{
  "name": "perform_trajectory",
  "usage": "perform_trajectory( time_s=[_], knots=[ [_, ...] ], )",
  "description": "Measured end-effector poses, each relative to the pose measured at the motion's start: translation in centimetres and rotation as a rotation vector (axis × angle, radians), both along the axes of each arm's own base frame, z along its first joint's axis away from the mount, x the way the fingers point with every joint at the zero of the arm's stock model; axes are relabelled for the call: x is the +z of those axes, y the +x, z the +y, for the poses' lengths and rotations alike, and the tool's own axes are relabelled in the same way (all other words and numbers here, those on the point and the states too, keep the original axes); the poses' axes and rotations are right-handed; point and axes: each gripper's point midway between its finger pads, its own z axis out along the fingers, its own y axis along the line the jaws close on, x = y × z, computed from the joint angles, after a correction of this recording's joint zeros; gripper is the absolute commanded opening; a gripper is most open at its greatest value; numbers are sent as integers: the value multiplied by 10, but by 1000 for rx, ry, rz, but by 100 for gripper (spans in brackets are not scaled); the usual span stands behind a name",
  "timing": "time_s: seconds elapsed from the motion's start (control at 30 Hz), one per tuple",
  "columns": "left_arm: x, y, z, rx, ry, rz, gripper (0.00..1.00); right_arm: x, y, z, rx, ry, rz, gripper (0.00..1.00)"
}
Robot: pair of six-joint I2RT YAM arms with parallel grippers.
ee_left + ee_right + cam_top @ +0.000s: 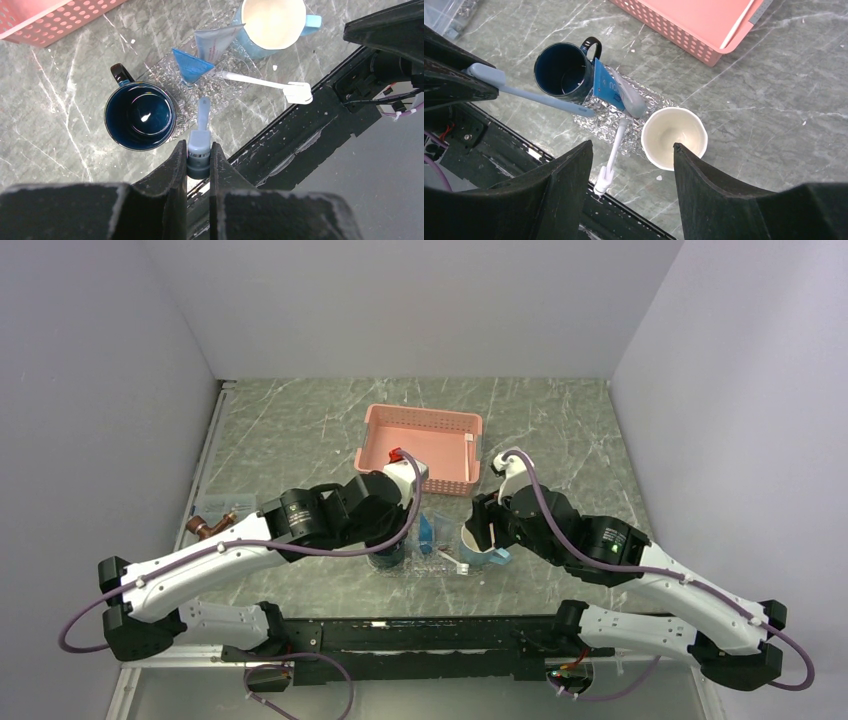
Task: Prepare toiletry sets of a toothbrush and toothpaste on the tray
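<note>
Over the near edge of the clear tray [167, 75], the left fingers [176, 162] clamp one end of a pale toothbrush [203, 110], aimed beside the blue toothpaste [190, 65], apparently to complete a set. The right fingers [574, 172] hang wide open, empty.

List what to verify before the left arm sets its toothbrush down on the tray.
1. Grip: ok. The left gripper is shut on the head end of the held toothbrush.
2. Aim: ok. The held brush's tip is over the near edge of the tray.
3. Landing spot: cannot tell. The dark mug and the toothpaste tubes stand close by.
4. White toothbrush fully on the tray: not ok. Its head sticks out past the tray's edge.
5. Right gripper clear: ok. It is open, empty and raised above the tray.
</note>
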Motion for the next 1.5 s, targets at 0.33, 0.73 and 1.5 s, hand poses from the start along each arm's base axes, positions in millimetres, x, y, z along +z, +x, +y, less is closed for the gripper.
perform_trajectory(
  time_s=[0.33,0.73,1.5],
  knots=[
    [-14,3,-9,-4,4,8,0,-1,-1,-2,-4,10,1,62],
    [-33,5,-19,10,28,45,0,-2,-2,-3,-8,18,2,62],
    [-64,12,-19,93,20,51,0,-6,-4,-7,-13,27,6,62]
  ],
)
